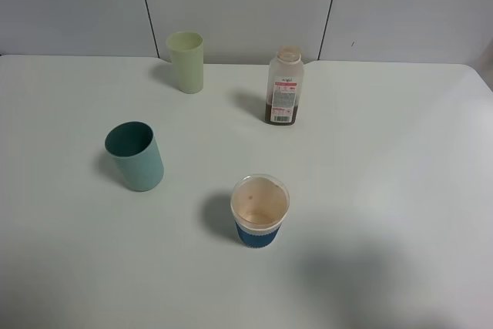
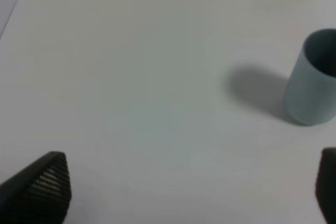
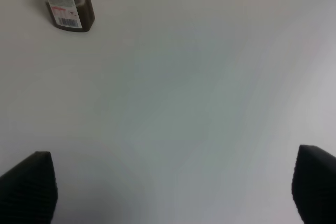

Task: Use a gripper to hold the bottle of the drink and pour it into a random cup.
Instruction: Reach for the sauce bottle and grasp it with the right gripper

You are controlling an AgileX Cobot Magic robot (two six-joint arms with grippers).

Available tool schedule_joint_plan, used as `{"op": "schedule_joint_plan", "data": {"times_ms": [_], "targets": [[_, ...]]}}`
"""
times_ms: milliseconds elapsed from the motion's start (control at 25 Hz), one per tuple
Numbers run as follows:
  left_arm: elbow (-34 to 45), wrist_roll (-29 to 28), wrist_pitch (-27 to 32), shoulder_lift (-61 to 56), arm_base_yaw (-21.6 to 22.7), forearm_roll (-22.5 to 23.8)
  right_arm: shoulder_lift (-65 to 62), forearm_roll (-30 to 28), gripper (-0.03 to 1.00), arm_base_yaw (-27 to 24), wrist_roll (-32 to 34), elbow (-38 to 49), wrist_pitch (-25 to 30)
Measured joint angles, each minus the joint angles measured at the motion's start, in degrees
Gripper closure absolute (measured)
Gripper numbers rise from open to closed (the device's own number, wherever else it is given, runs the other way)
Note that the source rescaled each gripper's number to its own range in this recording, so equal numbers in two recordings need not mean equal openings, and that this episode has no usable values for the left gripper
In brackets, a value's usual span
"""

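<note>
A white table [image 1: 400, 190] seen from above, with a pale panelled wall behind it. Near the middle stands a cup with a blue band [image 1: 259, 211] round its lower half and a pale inside. There may be a faint brownish tint at its bottom, though the view is too soft to be sure.

The bottle of the drink [image 1: 284, 86] stands upright well beyond this cup, toward the wall and slightly to the right. It is a small translucent bottle with a wide uncapped neck, a white label with a red stripe, and dark brown liquid in its lower part. Nothing touches it.

A teal cup [image 1: 135, 156] stands to the left of the blue-banded cup and a little farther back, well apart from it. A pale green cup [image 1: 186, 62] stands far behind and to the left of the blue-banded cup, close to the wall.

No arm appears in the high view. Each wrist camera shows its own pincer. The left gripper [image 2: 191, 182] has its ribbed black fingers [image 2: 44, 187] spread wide, with bare table between them and the teal cup ahead. The right gripper [image 3: 176, 182] is likewise spread wide over bare table, its fingers [image 3: 31, 187] far apart, with the bottle well ahead of it.
</note>
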Motion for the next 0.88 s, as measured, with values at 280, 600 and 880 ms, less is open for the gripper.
{"op": "schedule_joint_plan", "data": {"times_ms": [280, 600, 880], "targets": [[0.0, 0.0, 0.0, 0.0, 0.0, 0.0, 0.0, 0.0, 0.13, 0.0, 0.0, 0.0, 0.0], [0.0, 0.0, 0.0, 0.0, 0.0, 0.0, 0.0, 0.0, 0.13, 0.0, 0.0, 0.0, 0.0], [0.0, 0.0, 0.0, 0.0, 0.0, 0.0, 0.0, 0.0, 0.13, 0.0, 0.0, 0.0, 0.0]]}}
